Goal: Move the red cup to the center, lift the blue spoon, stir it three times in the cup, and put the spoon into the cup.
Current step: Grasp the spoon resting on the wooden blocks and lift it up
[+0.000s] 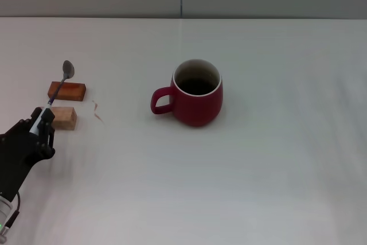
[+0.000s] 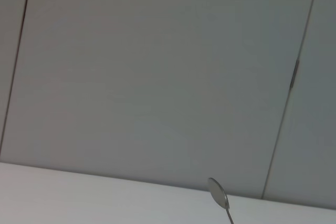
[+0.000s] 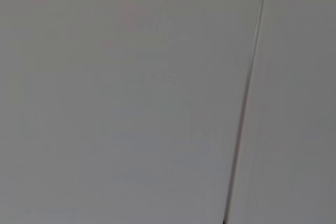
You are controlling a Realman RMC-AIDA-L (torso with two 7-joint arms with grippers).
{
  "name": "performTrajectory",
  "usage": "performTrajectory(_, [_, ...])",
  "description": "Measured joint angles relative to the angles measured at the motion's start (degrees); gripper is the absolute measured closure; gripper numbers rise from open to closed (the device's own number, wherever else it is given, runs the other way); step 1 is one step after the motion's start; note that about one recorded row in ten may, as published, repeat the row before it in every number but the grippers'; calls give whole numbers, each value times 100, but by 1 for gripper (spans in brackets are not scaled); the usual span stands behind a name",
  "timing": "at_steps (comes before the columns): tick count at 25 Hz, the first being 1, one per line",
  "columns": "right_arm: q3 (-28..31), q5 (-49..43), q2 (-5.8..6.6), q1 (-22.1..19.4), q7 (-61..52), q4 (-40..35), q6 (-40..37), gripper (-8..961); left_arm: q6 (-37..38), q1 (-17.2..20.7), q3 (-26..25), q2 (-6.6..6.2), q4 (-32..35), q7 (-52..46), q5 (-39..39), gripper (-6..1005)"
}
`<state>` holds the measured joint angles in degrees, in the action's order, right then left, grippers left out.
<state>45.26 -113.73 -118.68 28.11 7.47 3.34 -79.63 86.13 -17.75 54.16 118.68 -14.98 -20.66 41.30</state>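
Observation:
The red cup [image 1: 196, 97] stands upright near the middle of the table, its handle pointing toward my left arm and its dark inside showing. At the left edge of the head view, my left gripper [image 1: 42, 123] is shut on the pale handle of the blue spoon [image 1: 59, 87]. The spoon's grey neck slants up and away over two small blocks, ending in the metal bowl. That spoon bowl [image 2: 218, 193] also shows in the left wrist view against the wall. My right gripper is out of view.
A red-brown block [image 1: 67, 90] and a tan block [image 1: 65, 117] lie under the spoon at the left. A small pinkish scrap [image 1: 97, 110] lies just right of them. The white table [image 1: 258, 176] runs back to a grey panelled wall [image 3: 131, 98].

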Motion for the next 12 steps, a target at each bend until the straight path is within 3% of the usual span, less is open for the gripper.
performTrajectory(5, [0,0,-3,2,0,0,0,258,370,5,129,-56,162,-631,1,864])
performTrajectory(12, [0,0,-6,-5,0,0,2,259,683,242,712,-81,1414,-2254,2,864])
